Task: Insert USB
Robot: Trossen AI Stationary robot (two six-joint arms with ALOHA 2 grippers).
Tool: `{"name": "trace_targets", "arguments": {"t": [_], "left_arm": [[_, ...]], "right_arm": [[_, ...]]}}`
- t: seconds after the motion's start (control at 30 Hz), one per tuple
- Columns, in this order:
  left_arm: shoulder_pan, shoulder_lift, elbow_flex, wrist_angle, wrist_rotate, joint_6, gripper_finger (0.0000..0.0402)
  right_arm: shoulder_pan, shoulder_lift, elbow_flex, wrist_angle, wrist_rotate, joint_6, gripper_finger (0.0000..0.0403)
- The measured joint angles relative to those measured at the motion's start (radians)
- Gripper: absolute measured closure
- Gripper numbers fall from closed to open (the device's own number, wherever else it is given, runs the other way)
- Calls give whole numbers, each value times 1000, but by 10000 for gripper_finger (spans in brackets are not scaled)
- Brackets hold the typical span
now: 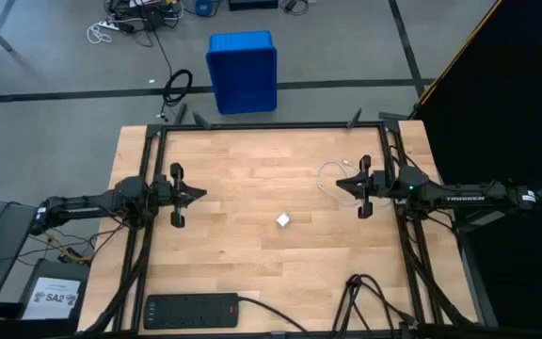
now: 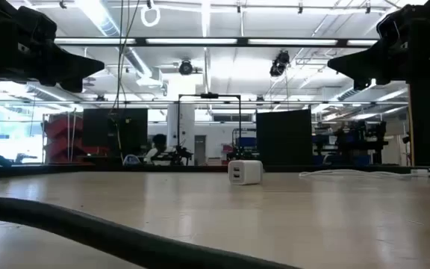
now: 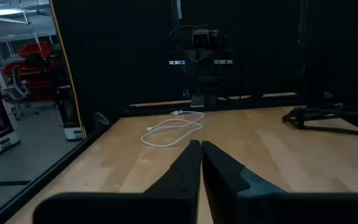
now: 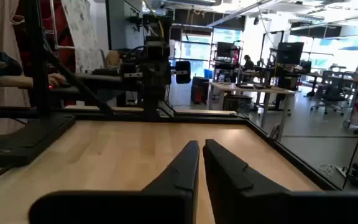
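Hands both empty and closed: the left hand [image 1: 199,195] hangs over the left side of the tabletop [image 1: 252,273], fingers pressed together with nothing between them, and the right hand [image 1: 343,183] mirrors it on the right side, likewise pinched together on nothing. USB cable [image 1: 333,181] lies in a loose white loop on the wood near the right edge, just beside and partly under the right hand; the left wrist view shows the same loop [image 3: 173,130] flat, one small plug at its far end. White charger block [image 1: 283,220] sits alone near the tabletop's middle, between the arms, its ports facing the low camera [image 2: 244,172]. Black power strip [image 1: 191,310] lies at the near edge. Judgement: task not started, approach step pending. Next move calls for the right hand to spread, descend on a plug end of the cable, and grip it squarely; the floppy cable may slip or twist.
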Motion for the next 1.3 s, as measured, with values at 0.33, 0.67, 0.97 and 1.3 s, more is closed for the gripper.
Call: {"name": "trace_targets", "arguments": {"t": [0.33, 0.67, 0.97, 1.3], "left_arm": [[0, 0, 0, 0, 0, 0, 401], [0, 0, 0, 0, 0, 0, 401], [0, 0, 0, 0, 0, 0, 401], [0, 0, 0, 0, 0, 0, 401]], "right_arm": [[0, 0, 0, 0, 0, 0, 400], [0, 0, 0, 0, 0, 0, 393], [0, 0, 0, 0, 0, 0, 402], [0, 0, 0, 0, 0, 0, 394]]}}
